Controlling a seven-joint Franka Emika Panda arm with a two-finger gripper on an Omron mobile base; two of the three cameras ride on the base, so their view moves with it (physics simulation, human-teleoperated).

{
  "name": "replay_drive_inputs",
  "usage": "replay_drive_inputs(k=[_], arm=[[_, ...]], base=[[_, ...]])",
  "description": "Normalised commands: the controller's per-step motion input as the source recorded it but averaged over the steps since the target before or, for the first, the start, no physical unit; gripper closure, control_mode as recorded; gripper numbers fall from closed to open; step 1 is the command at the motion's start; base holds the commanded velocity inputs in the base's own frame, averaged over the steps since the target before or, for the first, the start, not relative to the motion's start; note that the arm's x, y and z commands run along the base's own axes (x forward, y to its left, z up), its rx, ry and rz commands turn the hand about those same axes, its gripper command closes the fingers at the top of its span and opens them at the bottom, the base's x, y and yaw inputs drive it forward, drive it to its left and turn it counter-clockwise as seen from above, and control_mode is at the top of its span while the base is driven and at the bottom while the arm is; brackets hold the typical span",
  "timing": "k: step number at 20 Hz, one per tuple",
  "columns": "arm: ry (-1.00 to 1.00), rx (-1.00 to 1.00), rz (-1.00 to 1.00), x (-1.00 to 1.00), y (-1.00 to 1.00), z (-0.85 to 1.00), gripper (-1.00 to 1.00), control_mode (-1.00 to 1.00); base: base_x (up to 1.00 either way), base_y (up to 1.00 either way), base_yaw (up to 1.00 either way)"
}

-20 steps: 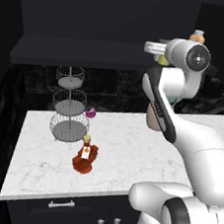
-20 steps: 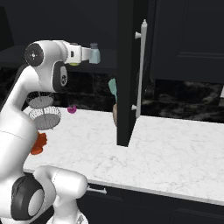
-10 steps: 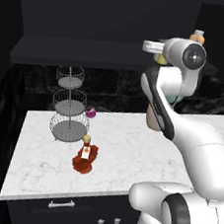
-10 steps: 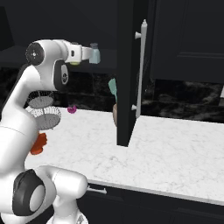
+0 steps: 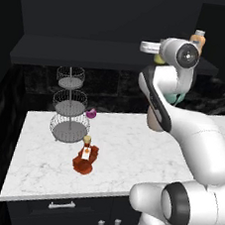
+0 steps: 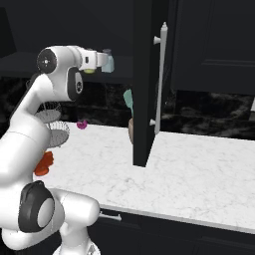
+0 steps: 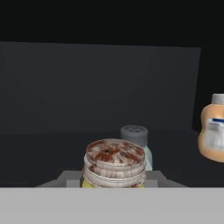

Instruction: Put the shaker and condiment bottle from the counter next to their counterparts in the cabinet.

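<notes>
Roughly at the midpoint, judged from how things lay. Found the shaker [image 7: 113,164] pinched in the gripper [image 7: 113,180], fingers pressed against its sides, brownish cap up, carried high at the level of the cabinet [image 5: 92,52] shelf. Saw it just in front of the pale blue-grey shaker [image 7: 134,135], near but apart from it, and seemingly not yet set down: could not tell from the hand view whether its base touched the ledge. Noted the stubby orange bottle [image 7: 212,131] off to one side of the pale blue-grey shaker, on the same shelf.

Left undone for the first item: lowering it beside the pale blue-grey shaker, letting go, backing out.

Found the condiment bottle [image 5: 85,158] far below the pale blue-grey shaker and well apart from it, standing upright on the counter [image 5: 129,151], untouched, yellowish cap pointing up. Judged the whole second half still open: picking it up off the counter, lifting it to the shelf, standing it by the orange bottle. Reckoned its upright pose unlikely to make that grasp harder than the first.
</notes>
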Motion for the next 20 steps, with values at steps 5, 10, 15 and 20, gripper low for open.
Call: replay_drive_inputs(k=[5,10,15,20], arm=[[-0.03,-0.02,0.0,0.09,0.0,-0.06,1.0,-1.0],[-0.01,0.0,0.0,0.07,0.02,0.0,1.0,-1.0],[0.0,0.0,0.0,0.03,0.12,0.0,1.0,-1.0],[0.0,0.0,0.0,0.04,0.12,0.0,1.0,-1.0]], base=[[0.0,0.0,0.0],[0.0,0.0,0.0],[0.0,0.0,0.0],[0.0,0.0,0.0]])
